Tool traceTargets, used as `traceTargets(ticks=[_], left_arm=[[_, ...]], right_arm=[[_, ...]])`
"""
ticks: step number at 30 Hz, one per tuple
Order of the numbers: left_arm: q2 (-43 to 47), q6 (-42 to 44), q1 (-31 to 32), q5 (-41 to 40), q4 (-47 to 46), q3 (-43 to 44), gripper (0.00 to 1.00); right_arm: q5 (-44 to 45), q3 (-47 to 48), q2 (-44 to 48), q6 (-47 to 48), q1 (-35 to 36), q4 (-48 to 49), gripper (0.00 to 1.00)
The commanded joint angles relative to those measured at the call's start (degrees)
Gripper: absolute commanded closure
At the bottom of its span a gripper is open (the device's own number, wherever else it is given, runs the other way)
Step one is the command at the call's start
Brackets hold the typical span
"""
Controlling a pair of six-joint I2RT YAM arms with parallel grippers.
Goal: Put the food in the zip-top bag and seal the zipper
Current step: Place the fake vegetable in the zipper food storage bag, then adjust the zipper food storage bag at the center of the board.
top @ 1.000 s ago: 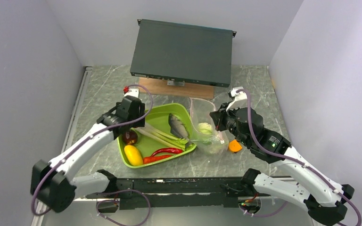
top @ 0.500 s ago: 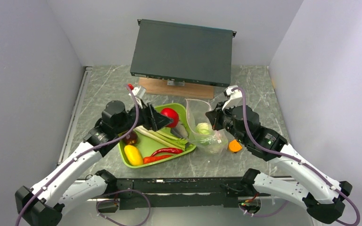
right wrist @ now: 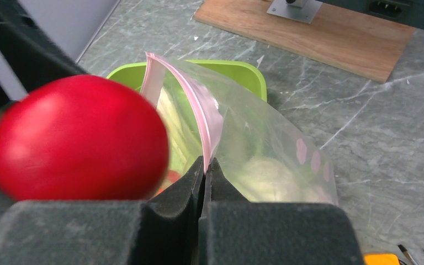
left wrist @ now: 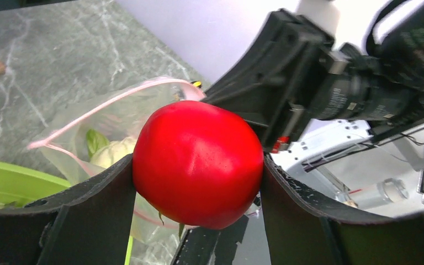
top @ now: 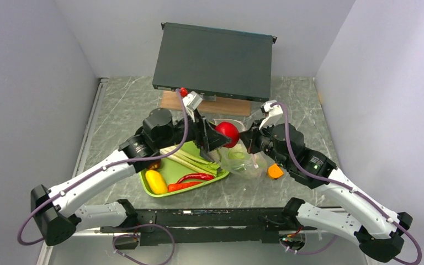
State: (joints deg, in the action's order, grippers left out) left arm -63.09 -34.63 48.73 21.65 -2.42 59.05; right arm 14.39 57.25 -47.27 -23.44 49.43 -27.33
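Yellow comes first at the far left: the yellow fruit [top: 155, 181] lies in the near corner of the lime-green tray [top: 203, 185], smooth and oval. Beside it are the glossy, curved red chilli [top: 196, 177] and the long pale green stalks [top: 190, 161], which lie slantwise across the tray floor. The tray rests on the grey marbled counter [top: 121, 105].

My left pincer [top: 220, 138] reaches over the tray's right end with its jaws spread wide and pressed against both sides of the tomato [left wrist: 197, 163]. The tomato is round, bright red and shiny, a touch flattened on top, and it fills the whole gap between my dark pads. I hold it up off the counter, right at the mouth of the bag [right wrist: 270, 149]. I cannot tell whether it has crossed the rim.

The bag is clear and crinkled, and its mouth gapes toward the tomato. The zipper [right wrist: 190, 91] shows as a thin pink strip along that edge. Inside, low down, sits a white cauliflower [left wrist: 113, 152] with a green leaf.

My right pincer [right wrist: 205, 165] is fully closed, pinching the bag's edge where the pink strip runs into it and lifting that lip.

Furthest right, a small orange piece [top: 275, 171] lies on the counter just beside the bag.
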Motion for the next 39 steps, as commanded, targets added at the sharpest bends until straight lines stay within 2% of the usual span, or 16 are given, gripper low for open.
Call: traceTargets(ticks=[1,4,8,11,14,16,20,31,39], left_arm=[[-2.97,3.52,0.51,-4.14,1.56,3.85,0.46],[-5.07,4.48,0.54,-4.71,4.03,5.55,0.46],[-6.50,4.87,0.50,-5.39,4.68,5.75,0.41],[-7.65,4.77,0.51,-6.26,6.15,6.36,0.29],[-8.54,4.84,0.64,-5.94,6.65,6.94,0.22],[-8.86,4.86,0.85,-6.29,7.27,7.39,0.12],[-8.83,4.85,1.07,-6.72,8.95,8.52,0.01],[-1.97,4.04,1.28,-7.70,11.83,5.38,0.03],[2.80,4.58,1.26,-14.67,20.25,2.42,0.04]], right_arm=[[-1.96,3.62,1.31,-0.99,0.17,3.79,1.00],[-2.17,3.76,2.38,-1.32,0.14,3.69,1.00],[-2.02,3.58,3.13,-1.56,0.14,3.69,1.00],[-1.83,3.19,3.17,-1.61,0.17,3.88,1.00],[-2.07,2.81,2.85,-1.69,0.15,4.27,1.00],[-2.17,2.57,2.63,-1.94,0.13,4.46,1.00],[-2.48,2.55,2.47,-2.18,0.12,4.41,1.00],[-1.77,2.18,2.76,-2.16,0.12,4.00,1.00],[-0.18,3.48,1.52,-0.59,0.13,3.54,1.00]])
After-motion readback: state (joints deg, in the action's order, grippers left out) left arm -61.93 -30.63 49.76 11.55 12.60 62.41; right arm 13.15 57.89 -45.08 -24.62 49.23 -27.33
